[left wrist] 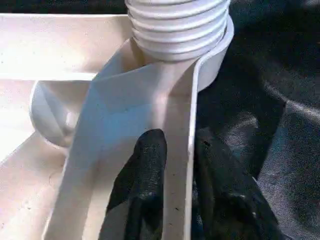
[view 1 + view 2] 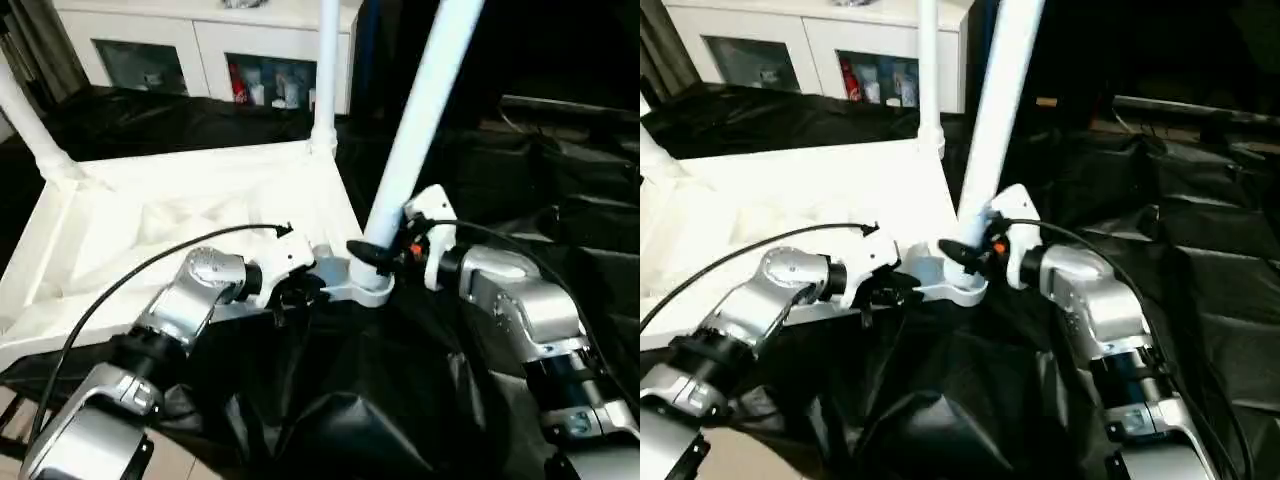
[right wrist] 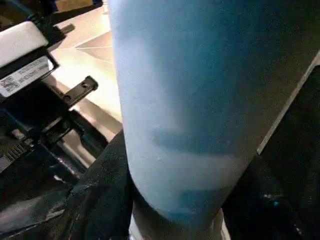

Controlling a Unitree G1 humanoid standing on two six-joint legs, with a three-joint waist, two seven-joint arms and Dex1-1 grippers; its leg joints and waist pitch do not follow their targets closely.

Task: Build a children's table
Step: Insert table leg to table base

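Note:
The children's table top [image 2: 150, 220] lies upside down on black cloth, ribbed underside facing up. My left gripper [image 2: 300, 290] is shut on the thin rim wall [image 1: 191, 100] beside the near right corner socket [image 2: 365, 290], one black finger [image 1: 147, 165] on each side of it. A long white leg [image 2: 420, 120] rises tilted from that socket, and its threaded end [image 1: 177, 25] sits at the socket's mouth. My right gripper [image 2: 372, 255] is shut around the base of this leg [image 3: 180, 100]. Two more legs [image 2: 326, 70] [image 2: 25, 120] stand in the far corners.
Black cloth [image 2: 350, 400] covers the work surface and hangs in folds to the front and right. White cabinets [image 2: 200, 40] with glass doors stand behind the table top. A black cable [image 2: 120, 280] loops over my left forearm.

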